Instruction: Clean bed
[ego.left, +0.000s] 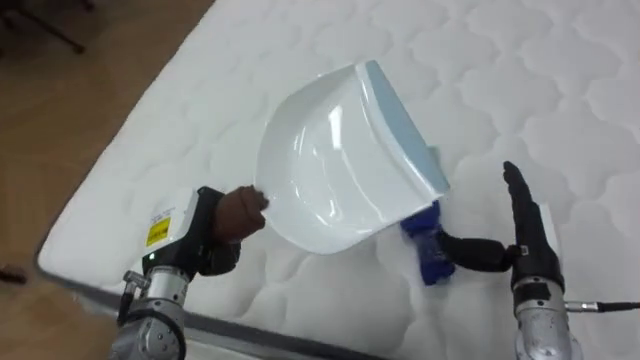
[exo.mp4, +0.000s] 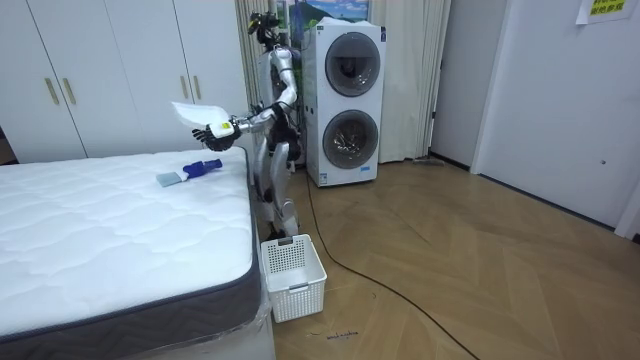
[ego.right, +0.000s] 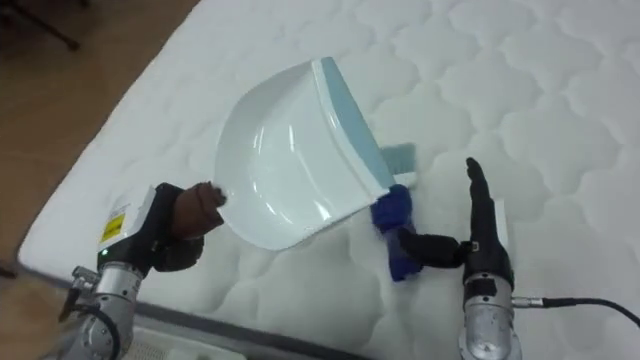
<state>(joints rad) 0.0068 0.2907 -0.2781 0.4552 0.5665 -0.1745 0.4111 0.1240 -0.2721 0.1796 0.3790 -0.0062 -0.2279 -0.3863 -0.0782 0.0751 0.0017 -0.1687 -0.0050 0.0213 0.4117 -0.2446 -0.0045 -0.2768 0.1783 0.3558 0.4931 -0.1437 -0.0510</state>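
Note:
My left hand (ego.left: 205, 238) is shut on the brown handle (ego.left: 241, 210) of a white dustpan (ego.left: 335, 165) with a pale blue lip. It holds the pan tilted above the white quilted mattress (ego.left: 520, 70). A blue brush (ego.left: 430, 248) lies on the mattress just under the pan's lip, its pale head (ego.right: 400, 155) partly hidden behind the pan. To the right of the brush my right hand (ego.left: 525, 225) stands open, fingers straight and pointing away from me. Its thumb reaches to the brush's handle. In the room view I stand at the bed's side, with the dustpan (exo.mp4: 196, 113) raised over the brush (exo.mp4: 190, 170).
The mattress edge (ego.left: 120, 160) runs along the left, with wooden floor (ego.left: 60, 110) beyond it. On the floor by the bed's corner stands a white basket (exo.mp4: 293, 275). Stacked washing machines (exo.mp4: 345, 100) are behind me and white wardrobes (exo.mp4: 100, 70) stand beyond the bed.

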